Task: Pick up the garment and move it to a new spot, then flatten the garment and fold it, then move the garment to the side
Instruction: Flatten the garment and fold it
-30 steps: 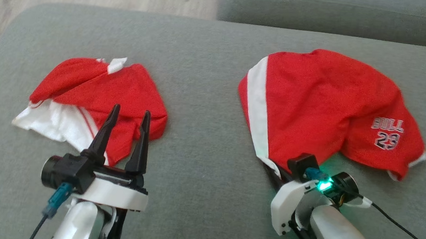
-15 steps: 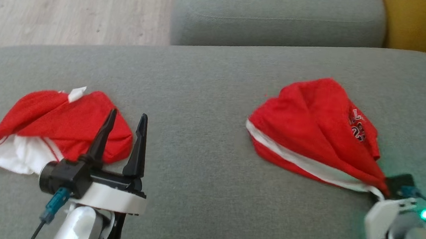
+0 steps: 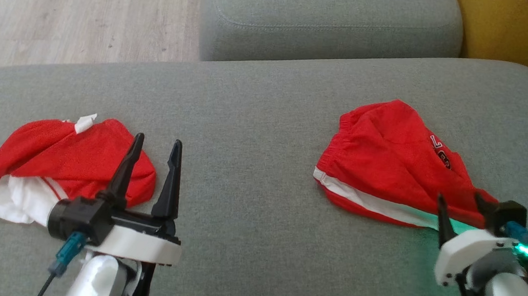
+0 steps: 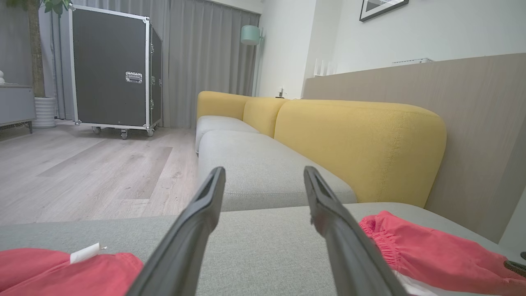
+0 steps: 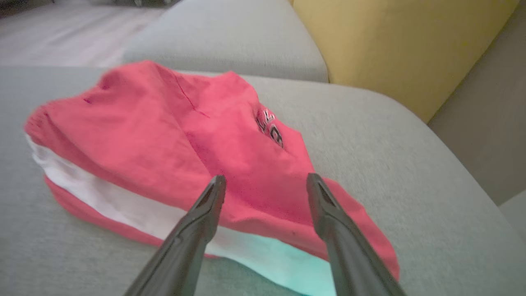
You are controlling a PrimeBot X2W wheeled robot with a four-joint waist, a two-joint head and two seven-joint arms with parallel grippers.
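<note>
Where the garment lies: red shorts (image 3: 389, 171) with a white side stripe (image 3: 366, 200), bunched in a heap on the right part of the grey sofa cushion (image 3: 257, 118), well apart from a second red-and-white garment (image 3: 71, 162) on the left.
Right tool (image 3: 459, 200): fingers spread wide, nothing between them; tips over the near end of the shorts. Touching cloth or just above it: cannot tell.
Left tool (image 3: 157, 142): wide open, empty, hovering beside the second garment.
Step, as judged: shorts set at their spot; flattening not yet begun.
Risk 1: heap is doubled over itself; a pinch at the near end may take several layers and drag the bunch rather than spread it.
Risk 2: shorts sit near the cushion's right edge; an outward pull may slide them off.
Risk 3: two similar red garments; left tool is next to the wrong one.
Hard to see: printed lettering (image 3: 440, 149) half lost in a fold; leg openings not traceable; near hem washed by green light (image 3: 523, 250); right wrist view blurred.
</note>
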